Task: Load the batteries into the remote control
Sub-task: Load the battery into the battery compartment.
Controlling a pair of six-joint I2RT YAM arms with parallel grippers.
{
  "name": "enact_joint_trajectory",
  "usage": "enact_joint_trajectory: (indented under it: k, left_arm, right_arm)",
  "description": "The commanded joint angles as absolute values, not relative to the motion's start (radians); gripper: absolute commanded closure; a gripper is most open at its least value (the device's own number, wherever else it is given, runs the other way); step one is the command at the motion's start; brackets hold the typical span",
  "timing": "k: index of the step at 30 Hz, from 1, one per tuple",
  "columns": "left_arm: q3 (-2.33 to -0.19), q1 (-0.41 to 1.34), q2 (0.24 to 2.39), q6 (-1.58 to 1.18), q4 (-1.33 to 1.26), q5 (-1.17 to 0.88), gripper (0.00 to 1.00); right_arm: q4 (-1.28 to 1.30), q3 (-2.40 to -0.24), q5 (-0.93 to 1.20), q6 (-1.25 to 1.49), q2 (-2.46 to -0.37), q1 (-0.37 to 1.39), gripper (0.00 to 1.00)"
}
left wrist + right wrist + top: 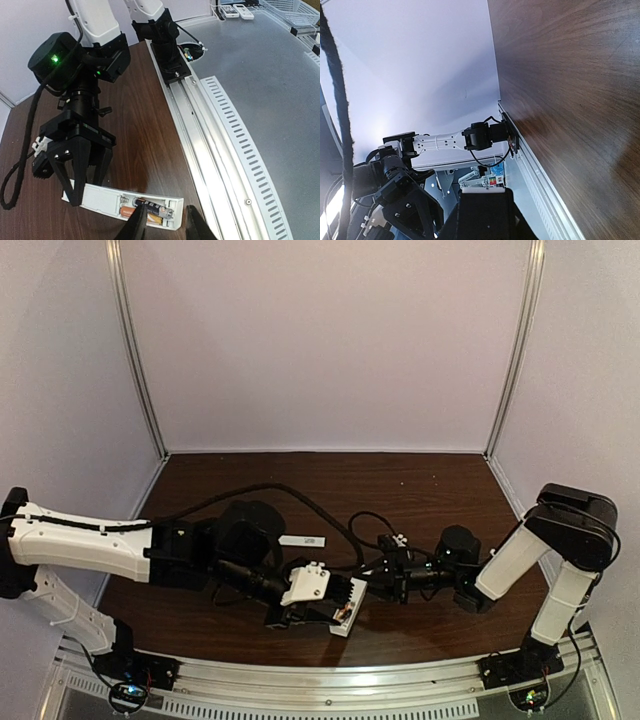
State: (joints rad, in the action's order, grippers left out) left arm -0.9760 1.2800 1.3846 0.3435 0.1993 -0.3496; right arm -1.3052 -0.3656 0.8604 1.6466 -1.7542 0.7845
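The remote control (100, 199) is held up in the air over the front part of the table with its battery bay open and facing up; it also shows in the top view (347, 619). The orange battery (152, 219) and the black battery with a pale tip (156, 208) lie side by side in the bay. My left gripper (167, 226) is open over the bay end. One of its fingers (134, 225) is over the batteries; whether it touches them I cannot tell. The other is past the remote's end. My right gripper (85, 186) is shut on the remote's other end, whose white edge (484, 189) shows between the fingers.
A small white flat piece (302, 540) lies on the brown table behind the grippers. A metal rail (200, 125) runs along the table's front edge. Black cables (300, 498) loop over the table's middle. White walls close in the back and sides.
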Motion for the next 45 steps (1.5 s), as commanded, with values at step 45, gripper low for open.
enact_joint_trajectory:
  k: [45]
  left_arm:
    - [-1.137, 1.289, 1.626, 0.389, 0.45, -0.249, 0.91]
  right_arm:
    - [-1.494, -0.414, 0.874, 1.556, -1.643, 0.827, 1.0]
